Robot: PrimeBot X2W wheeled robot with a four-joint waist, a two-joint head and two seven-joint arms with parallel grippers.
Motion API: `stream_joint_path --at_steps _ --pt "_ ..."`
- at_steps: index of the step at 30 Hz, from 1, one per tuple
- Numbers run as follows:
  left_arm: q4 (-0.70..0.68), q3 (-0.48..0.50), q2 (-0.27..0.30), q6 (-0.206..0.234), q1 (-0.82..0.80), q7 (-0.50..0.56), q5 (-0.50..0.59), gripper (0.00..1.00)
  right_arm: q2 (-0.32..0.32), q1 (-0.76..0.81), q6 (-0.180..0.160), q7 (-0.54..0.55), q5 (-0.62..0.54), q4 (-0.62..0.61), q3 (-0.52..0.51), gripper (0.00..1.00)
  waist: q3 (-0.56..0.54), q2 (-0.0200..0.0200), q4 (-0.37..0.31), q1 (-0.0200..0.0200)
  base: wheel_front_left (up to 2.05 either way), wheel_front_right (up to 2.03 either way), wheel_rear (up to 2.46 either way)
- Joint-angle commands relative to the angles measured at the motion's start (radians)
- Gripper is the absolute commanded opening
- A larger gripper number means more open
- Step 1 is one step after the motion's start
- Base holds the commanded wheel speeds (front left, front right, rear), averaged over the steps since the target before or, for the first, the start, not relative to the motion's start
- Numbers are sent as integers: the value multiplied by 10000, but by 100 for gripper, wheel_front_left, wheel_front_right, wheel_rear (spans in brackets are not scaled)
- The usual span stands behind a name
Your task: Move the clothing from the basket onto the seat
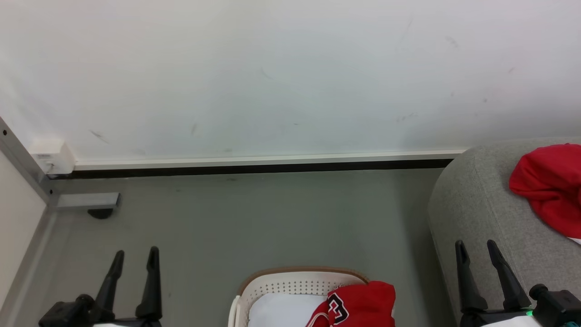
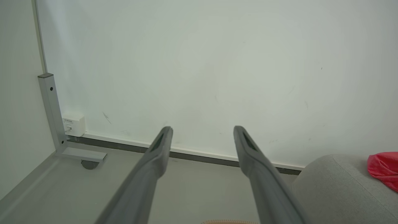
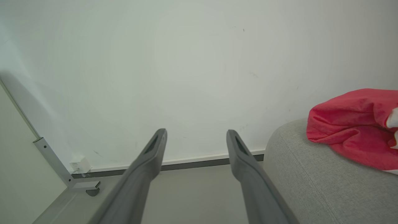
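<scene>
1 jersey (image 1: 358, 302): in basket (image 1: 290, 272) | between left tool (image 1: 136, 250), right tool (image 1: 476, 242) | both spread

Bottom centre of the head view: a cream-white basket (image 1: 290, 285) with perforated walls and a tan rim, cut off by the frame's lower edge. A red jersey (image 1: 367, 299) with a black-and-white number drapes over its right side. At the right edge is a light-grey sofa (image 1: 476, 213) with a rounded corner. A crumpled red garment (image 1: 549, 186) with a sliver of white lies on top.

Bright, even light; sharp pics, soft shadows.
</scene>
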Motion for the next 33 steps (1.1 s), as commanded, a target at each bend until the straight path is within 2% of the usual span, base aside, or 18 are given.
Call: stream_joint_path --at_steps 1,15,23,33 --pt "68 62 -47 -49 -99 -4 78 100 -31 -97 -22 -28 -101 34 -3 100 15 -1 -18 0 0 0 0" --pt "-78 -147 -212 -206 -474 -5 128 100 -176 -272 -22 -72 -193 -219 -324 100 290 -1 -392 0 0 0 0" --pt "67 -794 6 -228 -1198 -5 -27 100 -102 -460 -22 -85 -339 -482 -676 100 987 -1 -1250 0 0 0 0" --pt "319 -1653 682 -215 -1787 -5 -300 100 109 -615 -22 -84 -449 -896 -925 100 1954 -1 -2557 0 0 0 0"
